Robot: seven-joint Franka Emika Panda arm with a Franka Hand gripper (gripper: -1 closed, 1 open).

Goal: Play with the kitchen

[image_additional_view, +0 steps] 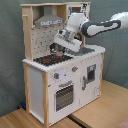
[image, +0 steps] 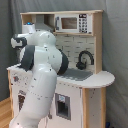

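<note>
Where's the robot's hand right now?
In the second exterior view, the end effector hangs just above the black stovetop, under the grey hood, on the kitchen's left half.

- The first exterior view looks at the kitchen (image: 75,75) from its sink end, close behind the white arm (image: 42,75), which blocks the stove side.
- The second exterior view stands off the opposite front corner, slightly above counter height, taking in the kitchen (image_additional_view: 60,80) whole, with the arm (image_additional_view: 95,26) entering from the second exterior view's right.
- Both exterior views share the counter, the upper shelf and the arm.
</note>
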